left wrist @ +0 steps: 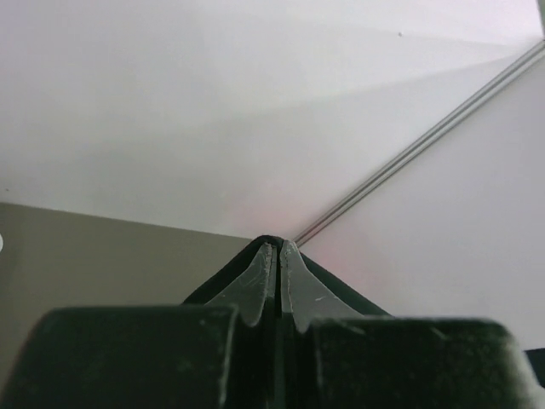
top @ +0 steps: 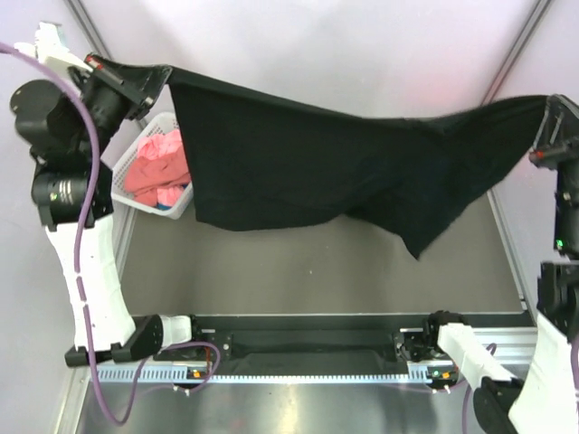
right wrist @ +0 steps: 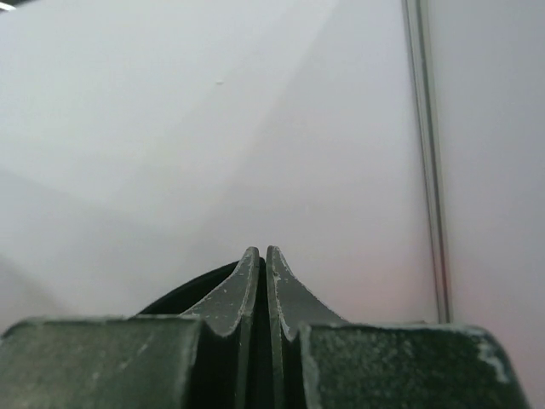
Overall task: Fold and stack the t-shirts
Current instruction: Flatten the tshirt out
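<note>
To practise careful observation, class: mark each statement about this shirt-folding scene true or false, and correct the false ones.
1. The black t-shirt hangs spread between the left gripper and the right gripper. True.
2. The right gripper is open and empty. False: it is shut on the black t-shirt's edge.
3. The white basket holds pink shirts. True.
4. The basket stands near the right gripper. False: it stands near the left gripper.
5. The black t-shirt is neatly folded. False: it hangs unfolded.
</note>
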Tool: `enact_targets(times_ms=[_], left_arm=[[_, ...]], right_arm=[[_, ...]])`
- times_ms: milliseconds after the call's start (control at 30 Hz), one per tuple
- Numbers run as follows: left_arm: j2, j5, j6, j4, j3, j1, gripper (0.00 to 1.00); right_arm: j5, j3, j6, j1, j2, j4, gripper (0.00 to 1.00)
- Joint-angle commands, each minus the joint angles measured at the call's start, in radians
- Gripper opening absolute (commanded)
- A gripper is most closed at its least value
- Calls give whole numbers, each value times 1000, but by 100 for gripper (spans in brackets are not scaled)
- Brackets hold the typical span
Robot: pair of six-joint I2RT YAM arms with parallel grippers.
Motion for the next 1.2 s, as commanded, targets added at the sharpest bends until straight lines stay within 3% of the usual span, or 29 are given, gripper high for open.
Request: enact_targets(times_ms=[0,133,300,500,600,733,833,933,1067,1167], left_arm=[[9,-39,12,-5,20,11,0],[125,-55,24,18,18,11,0],[260,-42,-9,133,51,11,0],[444,-26,-217,493,46,11,0],[573,20,-310,553,161,11,0],[610,25,-321,549,281,11,0],[555,-10,-264,508,281,13,0],[465,4,-229,515,215,13,0],[225,-13,-209,558,-48,13,0],[70,-44,-166,537,-164,13,0]], right_arm=[[-56,-36,13,-16,-14,124,0],[-142,-96,-18,-16,88,196,0],[-223,53,-53,-17,339,138,0],[-268,102,1,-16,551,470,0],[-256,322,25,-17,694,448,0],[-308,658,22,-17,802,354,0],[-290,636,1,-23,748,346,0],[-285,494,-27,-23,613,366,0],[-268,355,-68,-23,408,310,0],[-253,252,-104,-23,305,253,0]])
